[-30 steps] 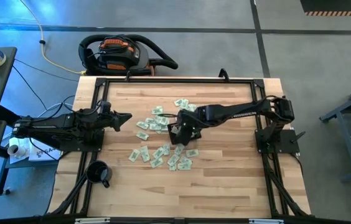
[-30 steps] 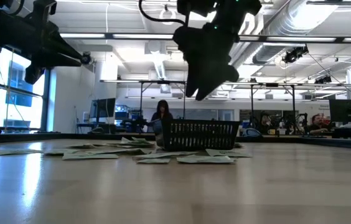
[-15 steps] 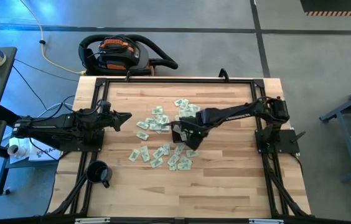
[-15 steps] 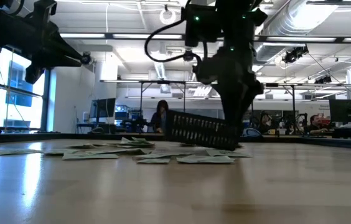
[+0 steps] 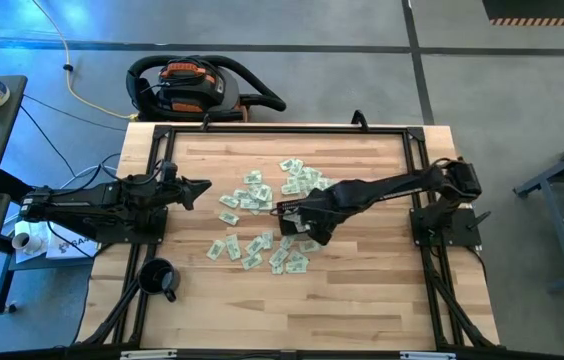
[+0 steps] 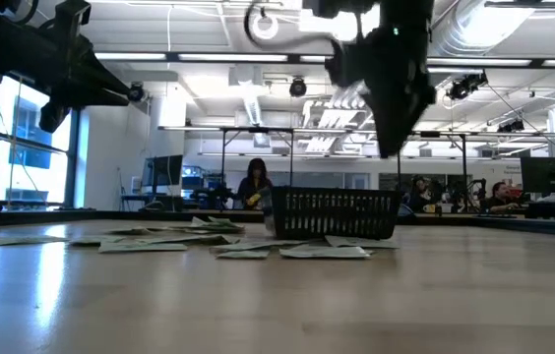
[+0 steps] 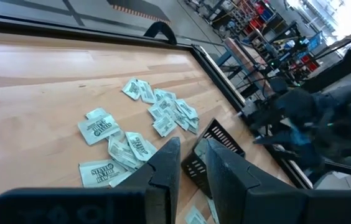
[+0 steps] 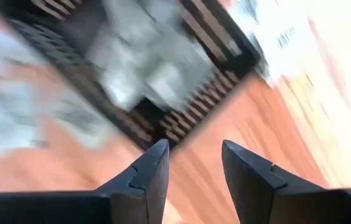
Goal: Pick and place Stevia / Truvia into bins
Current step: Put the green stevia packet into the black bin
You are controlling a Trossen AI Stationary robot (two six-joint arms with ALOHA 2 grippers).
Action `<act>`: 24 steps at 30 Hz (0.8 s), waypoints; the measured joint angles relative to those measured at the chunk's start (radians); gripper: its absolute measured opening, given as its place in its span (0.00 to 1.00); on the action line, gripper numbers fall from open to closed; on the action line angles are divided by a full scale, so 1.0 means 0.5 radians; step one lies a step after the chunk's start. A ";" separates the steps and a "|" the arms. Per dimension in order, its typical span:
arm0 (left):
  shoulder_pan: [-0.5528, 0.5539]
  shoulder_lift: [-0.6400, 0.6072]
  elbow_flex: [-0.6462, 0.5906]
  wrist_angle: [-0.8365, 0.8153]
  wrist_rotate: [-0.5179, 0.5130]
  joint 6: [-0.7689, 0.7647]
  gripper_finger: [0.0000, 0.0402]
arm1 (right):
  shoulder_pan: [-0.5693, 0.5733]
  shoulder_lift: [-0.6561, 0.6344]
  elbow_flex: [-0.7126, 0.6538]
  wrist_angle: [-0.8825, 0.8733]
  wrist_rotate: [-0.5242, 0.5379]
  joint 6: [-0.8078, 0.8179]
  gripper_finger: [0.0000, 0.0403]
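The black mesh basket (image 5: 286,214) (image 6: 335,212) lies flat on its bottom at the table's middle. Blurred pale sachets seem to lie inside it in the right wrist view (image 8: 141,59). Pale green and white sachets are scattered flat around it (image 5: 254,190) (image 5: 284,258) (image 7: 98,127). My right gripper (image 5: 312,228) (image 6: 389,147) (image 8: 194,149) hangs open above the basket's right end, touching nothing. My left gripper (image 5: 202,188) (image 7: 191,149) waits above the table's left side with only a narrow gap between its fingers, pointing toward the sachets.
A round black mug (image 5: 159,277) stands near the table's near-left corner. A vacuum cleaner (image 5: 200,85) sits on the floor beyond the far edge. Bare wood (image 5: 362,290) stretches along the near and right sides. People show far off in the room behind (image 6: 255,182).
My right gripper came down at the basket's right end and moved a little toward the near edge, then rose clear. The basket tipped, its left end lifted. It now lies flat again, a little farther toward the table's right.
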 joint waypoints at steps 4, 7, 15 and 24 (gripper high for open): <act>0.000 0.000 0.000 0.000 0.000 0.000 0.28 | 0.135 -0.016 -0.056 0.112 -0.323 -0.443 0.35; 0.000 -0.001 0.000 0.000 0.000 0.000 0.28 | 0.247 0.008 -0.186 0.205 -0.534 -0.613 0.35; 0.000 0.000 0.000 0.000 0.037 -0.017 0.28 | 0.365 0.085 -0.417 0.800 -0.659 -0.607 0.37; 0.000 -0.001 0.000 -0.001 0.043 -0.065 0.28 | 0.257 0.304 -0.418 0.929 -0.487 -0.530 0.56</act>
